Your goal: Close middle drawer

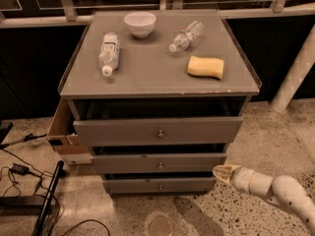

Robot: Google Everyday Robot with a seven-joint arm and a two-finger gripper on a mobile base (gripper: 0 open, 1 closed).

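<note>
The middle drawer (147, 162) is the second of three grey fronts on the cabinet, with a small round knob (160, 165) at its centre. It stands pulled out a little, with a dark gap above its front. My gripper (221, 173) is at the lower right, on a white arm (275, 191) that comes in from the right edge. Its yellowish tip points left, just off the right end of the middle drawer's front, level with the gap above the bottom drawer (160, 185). I cannot tell whether it touches the front.
The top drawer (157, 131) is also pulled out. The cabinet top (147, 68) holds a white bowl (140, 23), two lying bottles (109, 52) (186, 36) and a yellow sponge (205, 67). A cardboard box (64, 132) and cables (24, 176) are at the left, and a white post (295, 73) at the right.
</note>
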